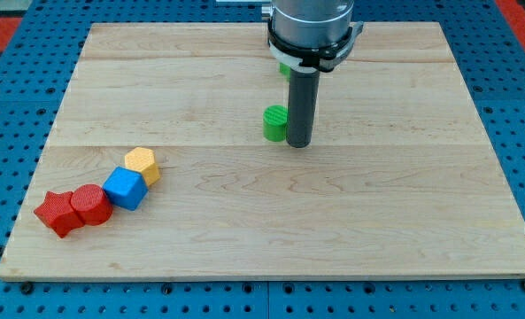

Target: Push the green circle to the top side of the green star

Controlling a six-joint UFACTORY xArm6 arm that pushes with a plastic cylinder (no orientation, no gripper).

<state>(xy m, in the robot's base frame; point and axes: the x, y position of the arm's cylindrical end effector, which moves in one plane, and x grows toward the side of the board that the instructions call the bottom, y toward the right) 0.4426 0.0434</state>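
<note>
Honestly, no jaws here: the rod's tip [298, 143] touches the green round block [275, 123] mid-counter [377, 221]; the green star [284, 68] hides behind the arm, so an off-centre shove could send it sideways.

Bright, even overhead light; the wooden board [271, 204] looks sharp, blocks cast only faint short shadows, with no glare or blur

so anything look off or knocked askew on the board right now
Nothing stands out. My tip sits against the right side of a green block; another green piece is mostly hidden behind the arm. The yellow, blue and two red blocks huddle undamaged at lower left.
</note>
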